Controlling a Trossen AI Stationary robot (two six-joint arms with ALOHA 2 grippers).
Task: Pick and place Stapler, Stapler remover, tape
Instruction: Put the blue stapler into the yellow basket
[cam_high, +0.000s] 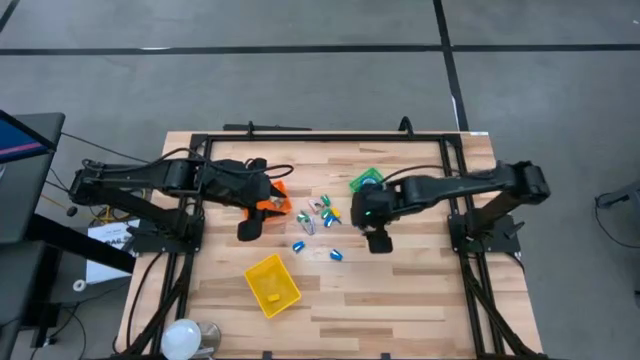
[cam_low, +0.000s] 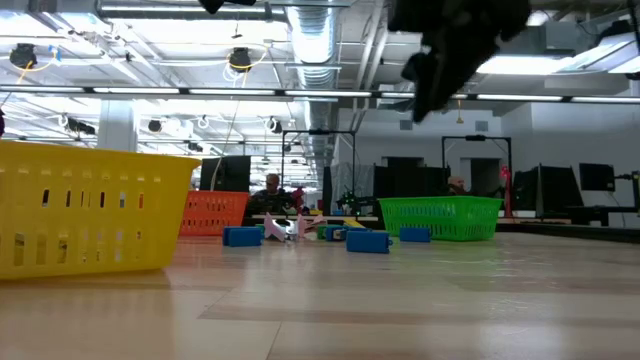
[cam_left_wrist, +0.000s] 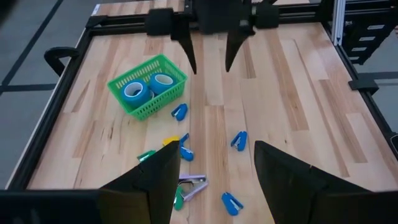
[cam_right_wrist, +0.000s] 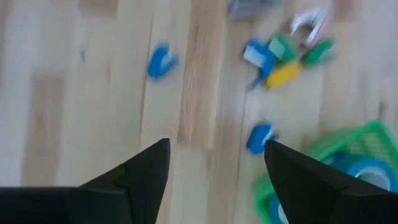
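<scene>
Dark fingers of the right claw stood apart, empty; just beyond, light, stiff tape rolls suited gripping across the rim.

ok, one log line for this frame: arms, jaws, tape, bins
left gripper: over orange bin, jaws open, empty | right gripper: beside green bin, jaws open, empty | tape: two rolls in green bin | yellow bin: front

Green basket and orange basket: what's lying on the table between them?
Between the green basket and the orange basket, the high view shows a scatter of small blue, green and yellow pieces on bare wood.
</scene>
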